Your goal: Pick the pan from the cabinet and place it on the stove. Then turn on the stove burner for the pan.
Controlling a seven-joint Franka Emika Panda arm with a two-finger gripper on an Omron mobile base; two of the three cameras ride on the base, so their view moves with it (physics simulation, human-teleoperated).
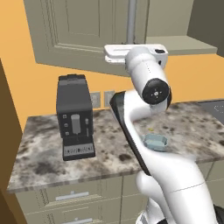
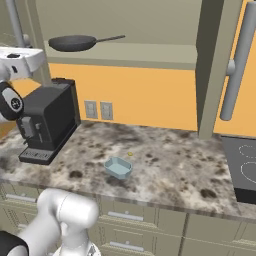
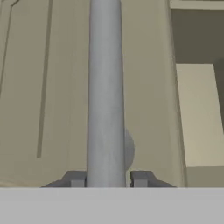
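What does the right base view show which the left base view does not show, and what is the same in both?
The right base view has the pan on the cabinet shelf, the open right door with its bar handle, and white burner rings on the stove. The left base view has the partly open left door and the end effector at that door's bar handle. Both have the coffee machine, the small blue dish, the wall outlets and the speckled counter.

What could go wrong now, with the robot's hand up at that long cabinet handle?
The gripper has a finger each side of the left door's bar handle; if the hold is loose, it may slip off as the door swings. The arm's elbow hangs near the coffee machine and could bump it. The pan sits near the shelf's front edge, handle sticking sideways, so a clumsy reach might knock it down.
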